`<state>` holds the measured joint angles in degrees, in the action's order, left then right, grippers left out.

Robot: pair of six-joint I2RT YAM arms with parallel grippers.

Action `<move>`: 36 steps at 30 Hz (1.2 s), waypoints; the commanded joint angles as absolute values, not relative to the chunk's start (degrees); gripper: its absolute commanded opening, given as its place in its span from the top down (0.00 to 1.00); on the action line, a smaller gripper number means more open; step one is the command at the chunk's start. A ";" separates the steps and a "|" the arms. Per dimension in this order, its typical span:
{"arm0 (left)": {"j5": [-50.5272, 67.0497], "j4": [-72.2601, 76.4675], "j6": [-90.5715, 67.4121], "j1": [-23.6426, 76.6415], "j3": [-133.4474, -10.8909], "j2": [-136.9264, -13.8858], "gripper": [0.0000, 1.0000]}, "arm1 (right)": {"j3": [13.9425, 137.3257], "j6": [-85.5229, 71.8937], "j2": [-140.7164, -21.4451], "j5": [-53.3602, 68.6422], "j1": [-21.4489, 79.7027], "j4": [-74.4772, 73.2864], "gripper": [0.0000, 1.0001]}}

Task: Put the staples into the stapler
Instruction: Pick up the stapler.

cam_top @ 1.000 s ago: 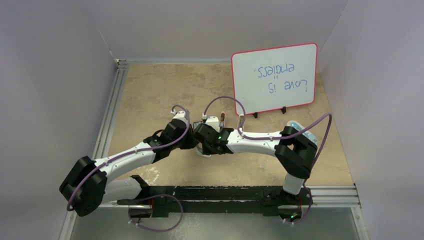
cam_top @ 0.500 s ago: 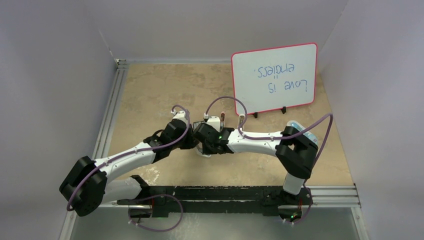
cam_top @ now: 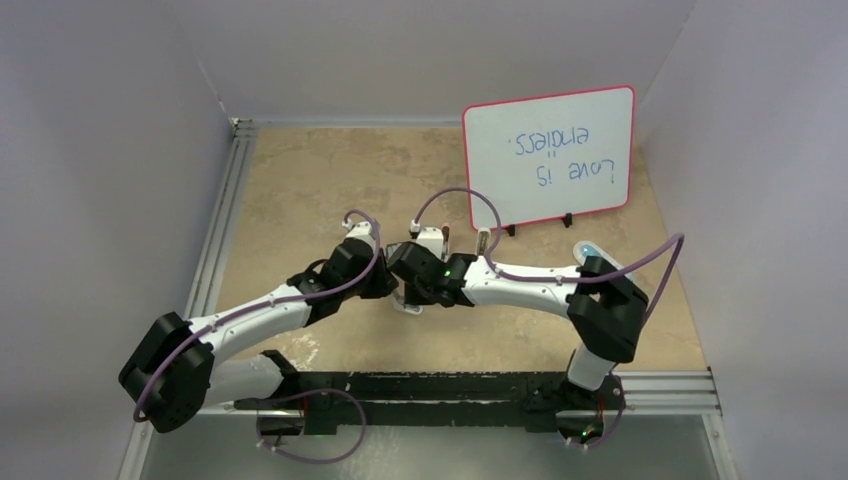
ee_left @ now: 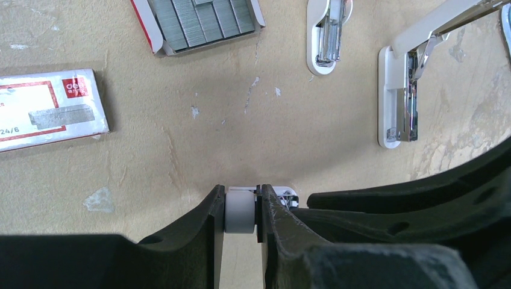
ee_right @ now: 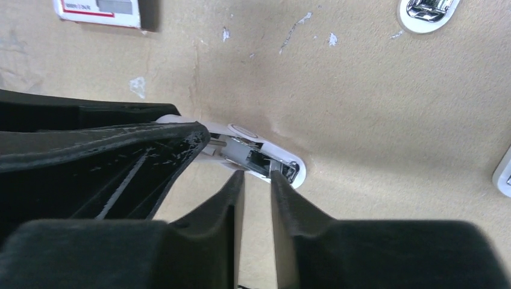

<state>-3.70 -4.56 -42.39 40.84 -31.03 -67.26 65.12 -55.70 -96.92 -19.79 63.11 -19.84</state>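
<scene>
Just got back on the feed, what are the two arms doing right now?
The left gripper is clamped on one end of a small white stapler at the middle of the table. The right gripper has its fingertips at that stapler's metal magazine, but I cannot tell if it grips it. The staples sit untouched in their open tray, with the box beside it. A second stapler and an opened third stapler lie nearby.

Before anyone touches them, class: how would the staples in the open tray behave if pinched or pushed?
The staples lie as thin flat strips, so one is probably light and stiff but might snap if pinched. Their smooth metal sheen suggests they may slip. The tray is shallow card; a push would likely slide it.
</scene>
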 commanded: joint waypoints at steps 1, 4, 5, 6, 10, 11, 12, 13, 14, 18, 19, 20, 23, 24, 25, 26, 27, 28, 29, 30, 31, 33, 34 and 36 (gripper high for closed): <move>-4.12 -3.57 -41.22 40.69 -30.85 -66.71 0.92 | 65.21 -55.06 -98.17 -20.15 63.37 -19.49 0.70; -4.13 -3.51 -41.22 40.69 -30.99 -66.71 0.92 | 65.30 -54.73 -99.05 -19.81 63.37 -19.68 0.68; -4.13 -3.46 -41.14 40.69 -30.97 -66.70 0.92 | 65.37 -54.51 -99.24 -19.67 63.37 -19.42 0.68; -4.13 -3.48 -41.13 40.69 -30.96 -66.71 0.92 | 65.39 -54.30 -99.58 -19.36 63.37 -19.16 0.69; -4.13 -3.45 -41.13 40.69 -30.94 -66.62 0.92 | 65.89 -54.29 -100.89 -19.00 63.37 -19.58 0.72; -4.13 -3.46 -41.13 40.69 -30.96 -66.62 0.92 | 65.91 -54.28 -101.06 -18.84 63.37 -19.64 0.73; -4.06 -3.44 -41.13 40.69 -30.98 -66.62 0.92 | 65.98 -54.25 -101.29 -18.75 63.37 -19.69 0.74; -4.10 -3.46 -41.13 40.69 -31.01 -66.60 0.92 | 66.00 -54.23 -101.43 -18.58 63.37 -19.75 0.75; -4.13 -3.48 -41.13 40.69 -30.99 -66.62 0.92 | 66.07 -54.34 -101.69 -18.51 63.37 -19.77 0.76; -4.13 -3.49 -41.13 40.69 -30.97 -66.53 0.92 | 66.18 -55.13 -102.08 -17.78 63.37 -21.11 0.82; -4.15 -3.44 -41.13 40.69 -30.96 -66.49 0.92 | 66.10 -55.25 -101.94 -17.68 63.37 -21.39 0.85; -4.13 -3.44 -41.13 40.74 -30.91 -66.45 0.92 | 66.03 -55.43 -101.69 -17.73 63.37 -21.49 0.88; -4.13 -3.45 -41.09 40.69 -30.85 -66.50 0.92 | 66.05 -55.77 -100.84 -18.11 63.37 -21.71 0.94; -4.13 -3.47 -41.05 40.69 -30.86 -66.57 0.92 | 66.13 -55.90 -100.55 -18.58 63.37 -21.71 0.95; -4.13 -3.38 -40.98 40.69 -30.85 -66.68 0.92 | 66.18 -56.08 -100.19 -18.89 63.37 -21.71 0.96; -4.06 -3.34 -40.88 40.69 -30.85 -66.77 0.92 | 66.18 -56.24 -99.89 -19.16 63.37 -21.63 0.96; -4.00 -3.35 -40.87 40.69 -30.86 -66.91 0.92 | 66.18 -56.29 -99.57 -19.61 63.37 -21.50 0.97; -3.97 -3.34 -40.87 40.69 -30.94 -67.02 0.92 | 66.10 -56.42 -99.24 -20.08 63.37 -21.39 0.97; -3.96 -3.34 -40.83 40.69 -30.94 -67.06 0.92 | 66.10 -56.53 -98.83 -20.56 63.37 -21.28 0.98; -3.96 -3.35 -40.72 40.69 -30.94 -67.13 0.92 | 66.09 -56.74 -98.32 -21.24 63.37 -21.08 0.98; -3.96 -3.36 -40.63 40.69 -30.96 -67.15 0.92 | 66.02 -56.75 -97.85 -21.75 63.37 -20.83 0.98; -3.87 -3.34 -40.54 40.69 -30.94 -67.21 0.92 | 65.92 -57.06 -96.78 -22.45 63.37 -20.52 0.98; -3.82 -3.42 -40.48 40.69 -31.00 -67.23 0.92 | 65.85 -57.16 -96.36 -22.85 63.37 -20.36 0.98; -3.78 -3.41 -40.36 40.69 -31.00 -67.46 0.92 | 65.76 -57.27 -95.44 -23.42 63.37 -20.14 0.98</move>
